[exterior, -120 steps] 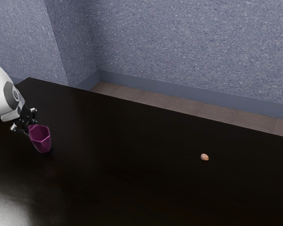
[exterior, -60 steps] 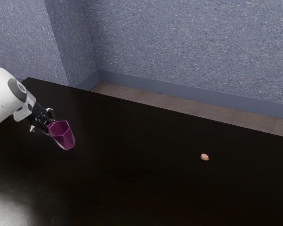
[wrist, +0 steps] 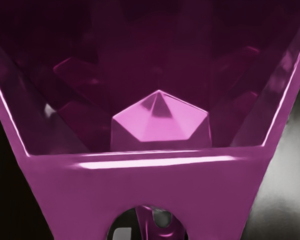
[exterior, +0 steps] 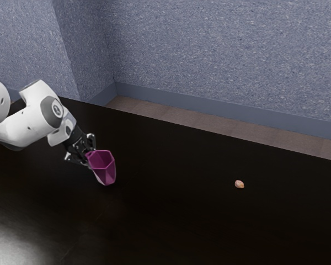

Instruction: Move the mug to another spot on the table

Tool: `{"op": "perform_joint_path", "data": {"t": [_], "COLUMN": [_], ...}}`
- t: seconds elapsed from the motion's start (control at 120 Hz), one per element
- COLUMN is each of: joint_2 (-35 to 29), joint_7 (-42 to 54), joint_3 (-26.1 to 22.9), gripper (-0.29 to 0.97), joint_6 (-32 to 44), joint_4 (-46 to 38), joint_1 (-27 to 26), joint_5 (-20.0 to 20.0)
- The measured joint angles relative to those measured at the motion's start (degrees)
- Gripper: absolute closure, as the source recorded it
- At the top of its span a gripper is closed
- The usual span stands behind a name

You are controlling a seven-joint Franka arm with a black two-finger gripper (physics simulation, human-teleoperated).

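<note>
Roughly halfway through this one, I'd say. My gripper (exterior: 84, 151) is clamped on the handle of the purple mug (exterior: 103, 167), on the side toward the exterior view's left. The mug hangs from it tilted, mouth leaning back toward my hand. It looks to be up off the dark bench (exterior: 209, 221) rather than resting on it, though that's hard to judge against such a glossy top. From the wrist camera I'm looking right down into the mug, faceted bottom and all, with its near wall just under my hand.

So the pick-up looks done. What's left is to carry it to a new spot, set it down upright and let go. There's a small tan lump (exterior: 239, 184) well off toward the exterior view's right, and I'd just avoid landing on that.
</note>
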Motion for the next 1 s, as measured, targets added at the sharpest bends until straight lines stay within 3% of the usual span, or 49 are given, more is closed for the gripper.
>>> {"op": "perform_joint_path", "data": {"t": [0.475,1.0], "joint_2": [-0.3,5.3], "joint_7": [-9.2,-14.5], "joint_3": [-0.2,-1.5], "gripper": [0.73,0.72], "joint_6": [-10.7,-12.1], "joint_4": [1.1,4.9], "joint_1": [-0.4,-0.2], "joint_5": [0.4,-0.3]}}
